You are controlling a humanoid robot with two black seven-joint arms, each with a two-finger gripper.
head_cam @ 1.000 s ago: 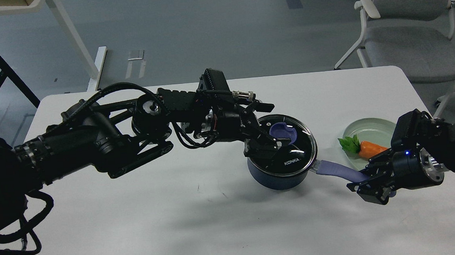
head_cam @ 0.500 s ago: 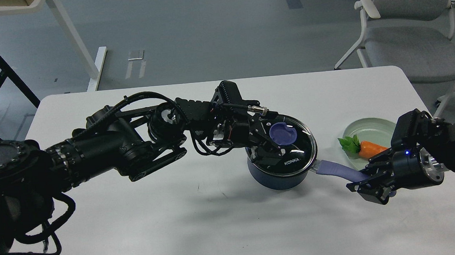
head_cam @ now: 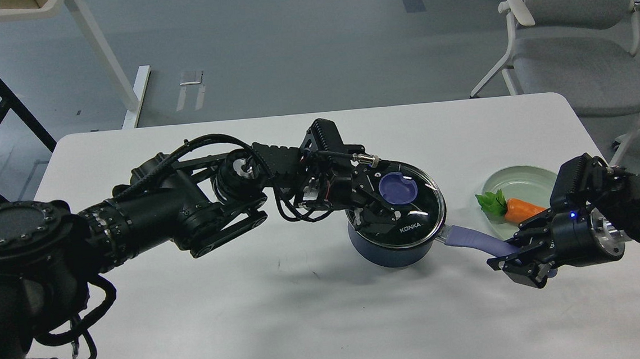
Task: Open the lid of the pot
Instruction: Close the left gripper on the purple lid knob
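Note:
The dark blue pot point(head_cam: 384, 249) stands mid-table with the glass pot lid point(head_cam: 412, 209) seated on it. The lid's flat purple-blue knob point(head_cam: 396, 188) shows in full and "KONKA" reads near its front rim. My left gripper point(head_cam: 382, 196) lies low over the lid's left part, right beside the knob. Its fingers look spread and hold nothing. My right gripper point(head_cam: 516, 256) is shut on the end of the lavender handle point(head_cam: 473, 240), which points right from the pot.
A pale green plate point(head_cam: 528, 179) with a toy carrot point(head_cam: 522, 209) and green leaf sits right of the pot, just behind my right gripper. An office chair point(head_cam: 575, 43) stands beyond the table's right corner. White table legs and a dark frame stand at far left.
My left arm has reached further right and dropped lower. Its finger, which overlapped the knob a second ago, now sits left of the knob. Right gripper, pot and lid have not moved.

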